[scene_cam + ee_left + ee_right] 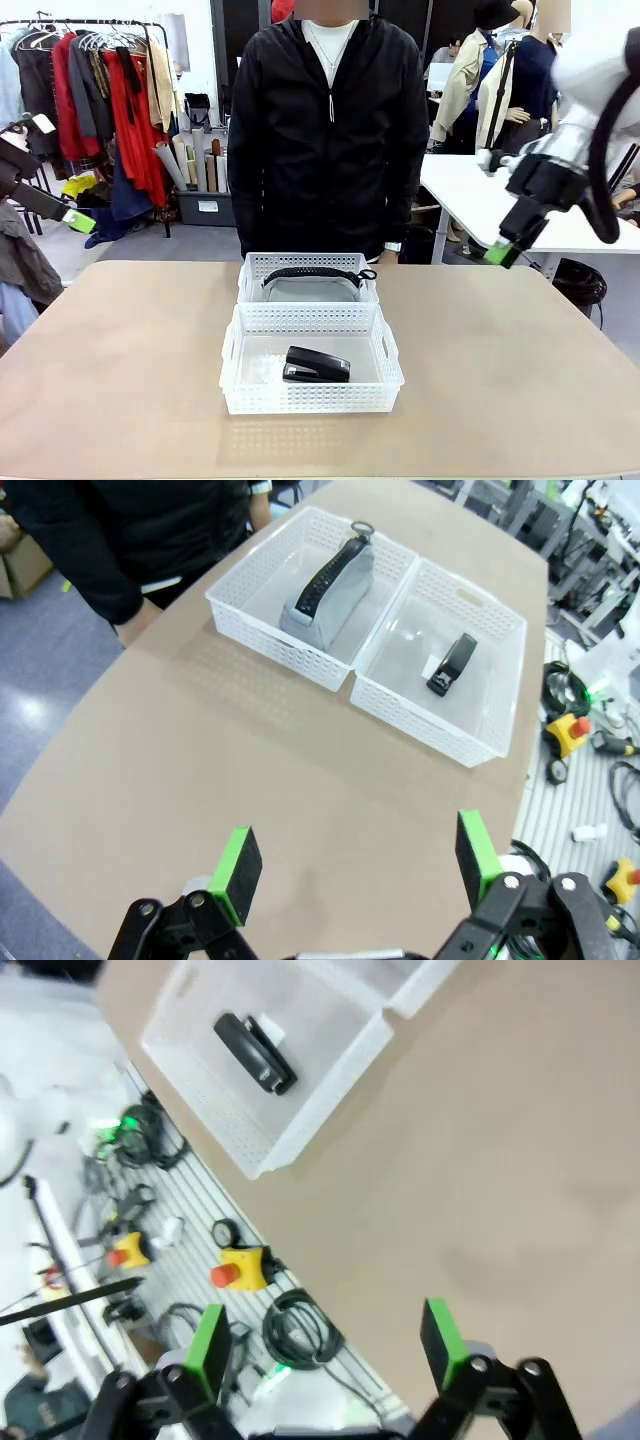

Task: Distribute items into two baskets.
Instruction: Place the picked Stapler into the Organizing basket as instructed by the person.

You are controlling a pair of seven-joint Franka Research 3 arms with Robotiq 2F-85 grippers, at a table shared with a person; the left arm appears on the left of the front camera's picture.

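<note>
Left gripper (355,865): spread, empty | ahead: grey fabric waist bag (330,588) in far white lattice basket (262,620) | right gripper (325,1345): spread; ahead: black stapler (254,1052) in near basket (300,1110)

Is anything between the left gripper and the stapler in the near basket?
Nothing visible. The open left gripper hangs above bare table; the stapler lies alone in the near basket, open from above. The waist bag sits in the far basket.
</note>
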